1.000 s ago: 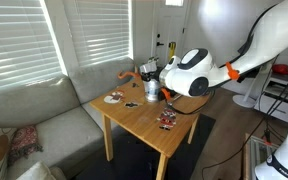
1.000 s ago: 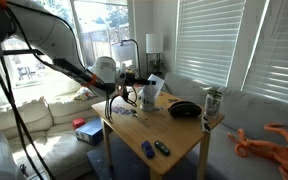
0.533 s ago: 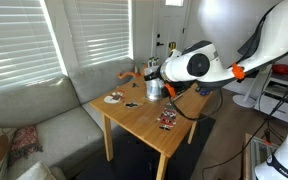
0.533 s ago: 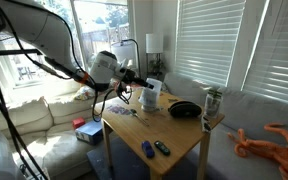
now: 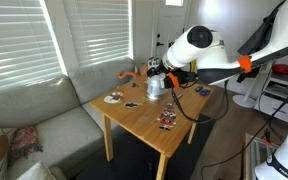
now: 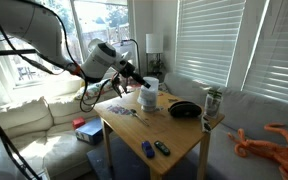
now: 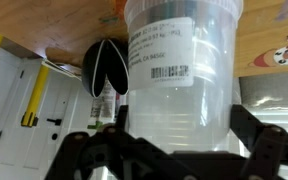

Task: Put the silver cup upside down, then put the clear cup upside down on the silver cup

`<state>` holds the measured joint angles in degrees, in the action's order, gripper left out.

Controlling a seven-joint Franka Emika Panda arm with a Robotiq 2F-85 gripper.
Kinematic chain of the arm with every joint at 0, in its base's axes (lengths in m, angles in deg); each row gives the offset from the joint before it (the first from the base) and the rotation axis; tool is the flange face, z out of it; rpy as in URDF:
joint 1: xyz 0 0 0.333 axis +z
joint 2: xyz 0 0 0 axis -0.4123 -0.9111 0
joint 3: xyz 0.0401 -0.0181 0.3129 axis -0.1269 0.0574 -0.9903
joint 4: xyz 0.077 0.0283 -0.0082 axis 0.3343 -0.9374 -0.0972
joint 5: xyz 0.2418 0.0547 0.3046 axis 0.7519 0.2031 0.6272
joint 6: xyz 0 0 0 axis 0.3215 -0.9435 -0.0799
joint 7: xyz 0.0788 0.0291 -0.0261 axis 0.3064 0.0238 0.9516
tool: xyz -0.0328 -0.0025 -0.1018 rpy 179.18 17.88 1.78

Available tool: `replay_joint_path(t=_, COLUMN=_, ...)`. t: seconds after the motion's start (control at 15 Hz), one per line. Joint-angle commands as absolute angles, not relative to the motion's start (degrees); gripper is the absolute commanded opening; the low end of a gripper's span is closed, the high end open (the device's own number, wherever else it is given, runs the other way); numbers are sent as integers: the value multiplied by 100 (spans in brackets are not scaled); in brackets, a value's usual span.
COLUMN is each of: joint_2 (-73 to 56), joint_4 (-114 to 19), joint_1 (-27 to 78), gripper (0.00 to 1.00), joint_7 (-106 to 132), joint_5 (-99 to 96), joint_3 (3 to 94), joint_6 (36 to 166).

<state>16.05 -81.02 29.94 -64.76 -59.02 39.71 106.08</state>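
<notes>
The clear cup fills the wrist view. It stands on the wooden table with a dark shape beside it. In both exterior views it is a whitish tumbler near the table's far edge. I cannot tell the silver cup apart from it. My gripper is open, with a dark finger on either side of the clear cup's wall. In the exterior views the gripper hovers right at the cup's upper part.
A black case sits beside the cup, and a glass jar stands at the table corner. Small items and a sticker lie on the table. An orange toy rests on the sofa.
The arm's wrist has turned at the cup. The jaws stay open and the clear cup stays in the same spot on the table.
</notes>
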Motion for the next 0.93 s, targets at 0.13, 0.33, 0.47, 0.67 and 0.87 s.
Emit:
replay_joint_path(t=0.13, joint_2=1700, joint_4=-8023, joint_1=2896, gripper=100, joint_7=-5859, joint_5=-5067, joint_3=3953, joint_6=10564)
replay_joint_path(t=0.33, joint_2=1579, joint_4=-8139, joint_1=2975, gripper=100, joint_7=-4710, joint_5=-3781, joint_3=4043, joint_6=10642)
replay_joint_path(t=0.47, joint_2=1548, joint_4=-8123, joint_1=2944, gripper=100, joint_7=-4035, joint_5=-3032, joint_3=4037, joint_6=10643)
replay_joint_path(t=0.67, joint_2=1519, joint_4=-8070, joint_1=2888, gripper=100, joint_7=-3195, joint_5=-2135, joint_3=3996, joint_6=10423)
replay_joint_path(t=0.87, joint_2=1521, joint_4=-8006, joint_1=2829, gripper=100, joint_7=-2620, joint_5=-1686, joint_3=3966, joint_6=10018)
